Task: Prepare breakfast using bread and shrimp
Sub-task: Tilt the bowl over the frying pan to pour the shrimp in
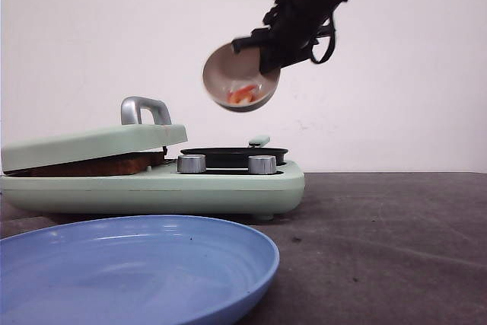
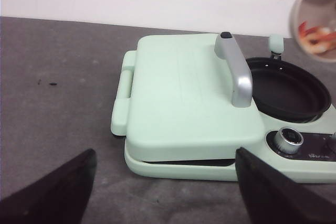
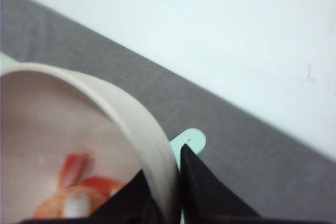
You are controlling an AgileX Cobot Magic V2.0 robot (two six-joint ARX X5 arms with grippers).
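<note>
The mint-green breakfast maker (image 1: 152, 180) fills the left and middle of the front view, its hinged lid (image 1: 91, 146) pressed down on the bread (image 1: 99, 165), whose brown crust edge shows in the gap under the lid; the closed lid presumably toasts the slices while the other side is used. At about five o'clock from the maker's middle, nearer the camera, lies the blue plate (image 1: 137, 272), probably waiting for the finished food. On the maker's right half, at three o'clock from the lid, sits the round black pan (image 1: 232, 154). Above the pan, at twelve o'clock, the right gripper (image 3: 176, 195) pinches the rim of a small bowl (image 1: 240, 78) between narrow fingers and tips it onto its side, which reads as a pour in progress. The shrimp (image 1: 242, 95) rests at the bowl's low edge, not yet out. The left gripper (image 2: 163, 192) hovers wide apart and empty near the lid.
</note>
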